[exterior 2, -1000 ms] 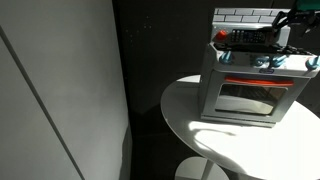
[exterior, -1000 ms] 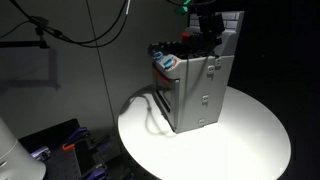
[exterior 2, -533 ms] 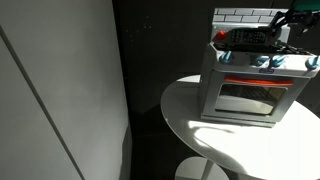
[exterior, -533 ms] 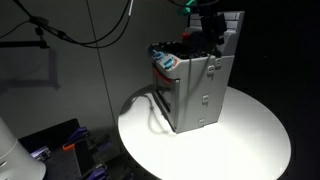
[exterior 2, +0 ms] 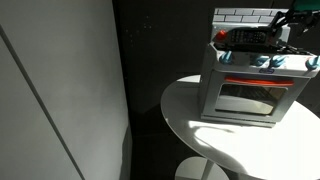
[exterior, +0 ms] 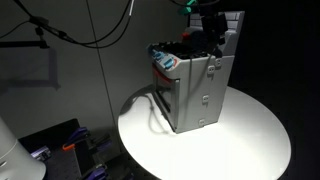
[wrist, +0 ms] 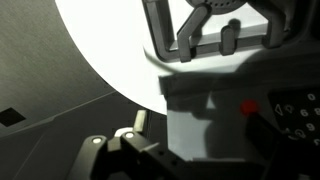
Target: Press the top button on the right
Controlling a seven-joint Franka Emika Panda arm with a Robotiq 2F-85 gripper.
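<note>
Toy oven (exterior: 205, 90) body: grey, apparently moulded plastic, smooth with a dull sheen. Door window (exterior 2: 247, 98): glossy, reflective pane. Round table (exterior: 250, 140) top: white, smooth and matt, brightly lit in both exterior views. Back-panel tiles (exterior 2: 245, 14): white, slightly glossy.

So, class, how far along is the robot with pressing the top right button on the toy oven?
Done: the gripper is up at the top rear of the toy oven. In hand: it hovers there, fingers apart and empty; the wrist view shows a red part beside a dark button panel. Left: no contact with a button is visible, so the press is not yet done.
</note>
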